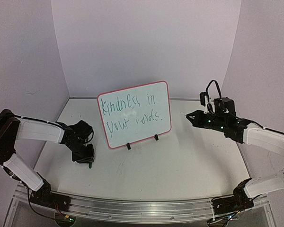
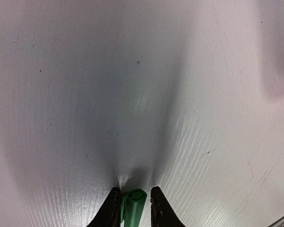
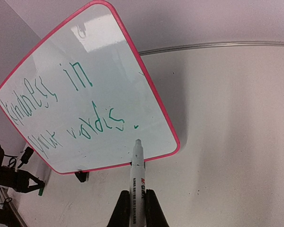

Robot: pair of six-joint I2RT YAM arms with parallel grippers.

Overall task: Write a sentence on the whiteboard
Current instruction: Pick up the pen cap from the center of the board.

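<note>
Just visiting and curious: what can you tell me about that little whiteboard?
The whiteboard is a small white rectangle with rounded corners and a thin red frame, propped upright on two black feet on the table. Green handwriting fills two rows. The marker in the right gripper points at it without touching.

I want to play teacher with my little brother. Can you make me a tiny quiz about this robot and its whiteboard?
1. True or false: the sentence on the whiteboard is written in red.
2. What sits between the left fingers? A. a green cap B. a sponge C. a spoon
3. Fill in: the right fingers hold a ____ that points toward the whiteboard.

Key: 1. False, the writing is green. 2. A. 3. marker.
</note>
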